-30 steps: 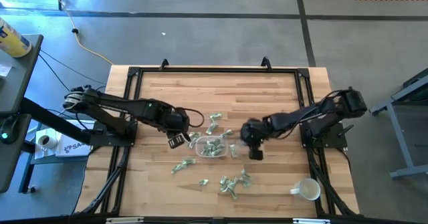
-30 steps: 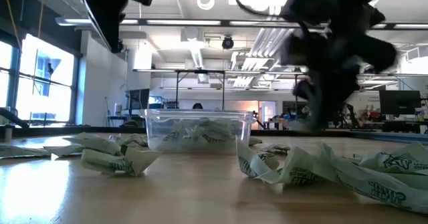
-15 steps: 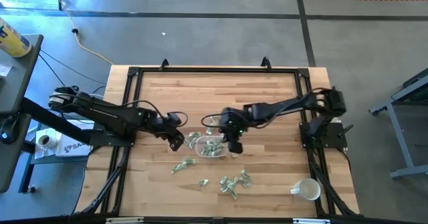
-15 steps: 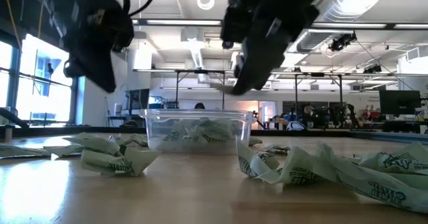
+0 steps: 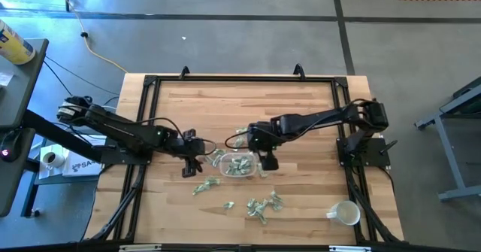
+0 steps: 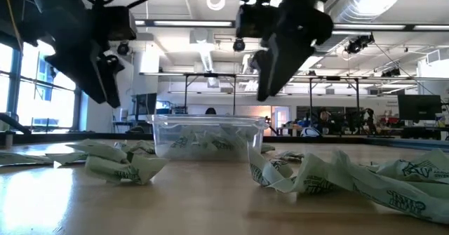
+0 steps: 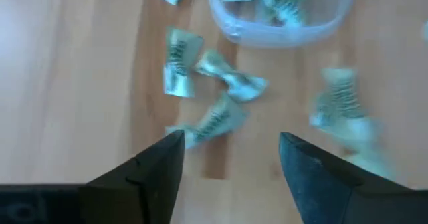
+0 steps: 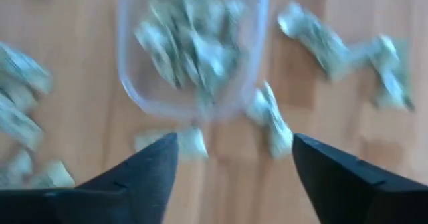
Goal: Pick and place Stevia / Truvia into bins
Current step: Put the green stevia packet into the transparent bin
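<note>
The clear bin (image 5: pixel 239 165) stands mid-table with several green-and-white Stevia packets inside (image 8: pixel 190 47). More packets lie loose around it: two clumps near the front (image 5: pixel 205 185) (image 5: pixel 263 205) and one behind it (image 5: pixel 239 139). My left gripper (image 5: pixel 189 165) hangs open above the table just left of the bin, over loose packets (image 7: pixel 214 120), with nothing between its fingers (image 7: pixel 231 157). My right gripper (image 5: pixel 267 160) hangs open at the bin's right edge, its fingers (image 8: pixel 231 164) holding nothing. In the low view both hang clear above the bin (image 6: pixel 207 137).
A white mug (image 5: pixel 344 213) lies at the near right corner. A dark metal frame (image 5: pixel 240 79) runs round the wooden tabletop. Bare wood lies along the far part of the table (image 5: pixel 248 105) and at the near left (image 5: pixel 161 214).
My right gripper has swung toward the table's left, from right of the bin to the bin's right edge. The pale packet at its fingertips half a second ago no longer shows there. My left gripper has drawn a little toward the near left, away from the bin.
</note>
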